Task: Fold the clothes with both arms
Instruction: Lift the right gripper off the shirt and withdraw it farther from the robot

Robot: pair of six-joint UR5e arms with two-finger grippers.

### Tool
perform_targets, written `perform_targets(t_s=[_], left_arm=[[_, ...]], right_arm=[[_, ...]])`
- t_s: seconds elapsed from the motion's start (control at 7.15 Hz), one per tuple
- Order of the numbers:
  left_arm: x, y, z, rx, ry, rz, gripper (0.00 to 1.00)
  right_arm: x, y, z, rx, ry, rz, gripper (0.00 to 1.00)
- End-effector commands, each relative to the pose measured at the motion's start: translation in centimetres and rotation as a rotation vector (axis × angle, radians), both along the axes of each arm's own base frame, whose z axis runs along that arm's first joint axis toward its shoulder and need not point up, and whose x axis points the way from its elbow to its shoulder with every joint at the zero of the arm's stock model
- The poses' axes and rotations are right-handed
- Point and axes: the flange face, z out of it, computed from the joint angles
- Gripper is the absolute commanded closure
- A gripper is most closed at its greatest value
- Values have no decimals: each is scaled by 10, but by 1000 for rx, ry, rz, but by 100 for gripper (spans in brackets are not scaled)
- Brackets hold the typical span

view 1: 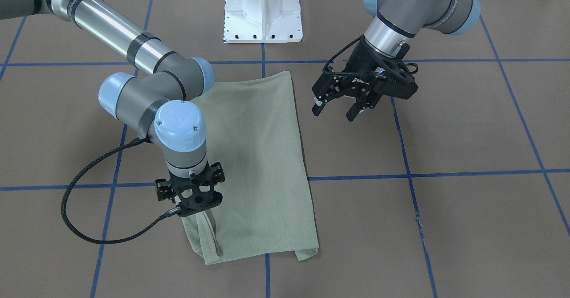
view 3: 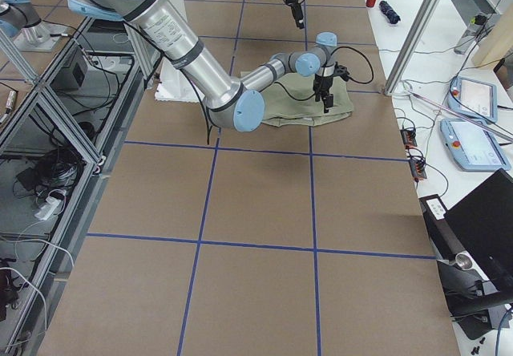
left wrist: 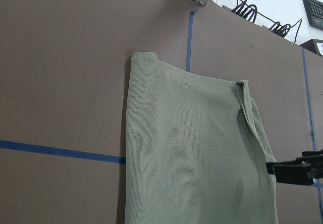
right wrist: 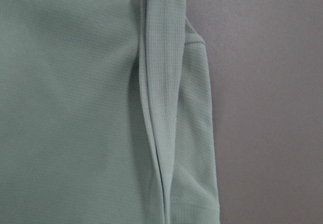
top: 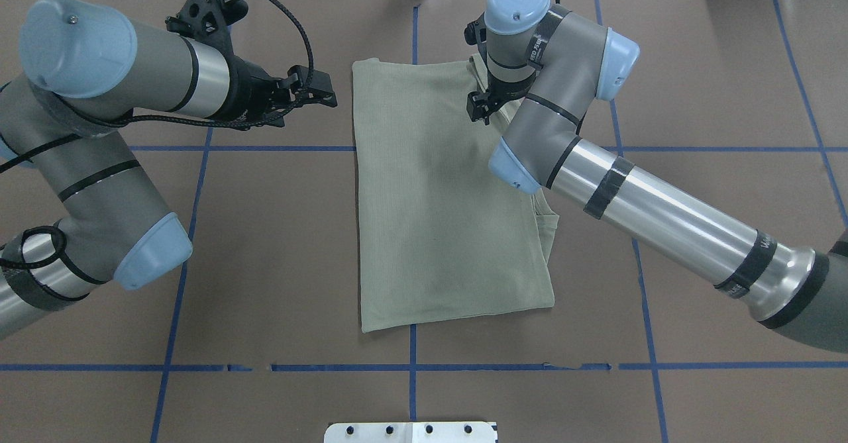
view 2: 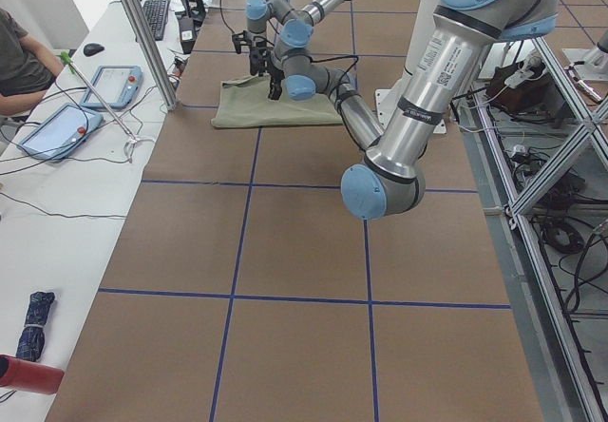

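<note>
Plainly, the left gripper (view 1: 334, 111) hangs with its fingers spread over the bare table (view 1: 467, 133), just beside the shirt (view 1: 262, 155). White lettering on its body looks like ROBOTIQ. The right gripper (top: 479, 106) points down at the folded shirt's layered side edge. Its grip is open. The shirt lies mid-table.

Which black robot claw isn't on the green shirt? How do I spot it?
Find the green shirt in the middle of the brown table. Beside it, over bare table, hangs the left gripper. Its fingers are spread open and empty, while the right gripper points down onto the shirt's edge.
</note>
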Motion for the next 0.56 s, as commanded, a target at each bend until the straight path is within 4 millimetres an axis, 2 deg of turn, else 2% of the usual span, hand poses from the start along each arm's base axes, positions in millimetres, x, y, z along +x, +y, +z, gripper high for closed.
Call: perform_targets(t_s=[0.0,0.28,0.42], left_arm=[[1,-1,3,14,-11,6,0],[1,-1,3,14,-11,6,0],[1,-1,3,15,-11,6,0]], right_arm=[[-14,-19,9,13,7,11,0],[-24,-31,24,24,1,16,0],[-16,-38,25,23,4,27,0]])
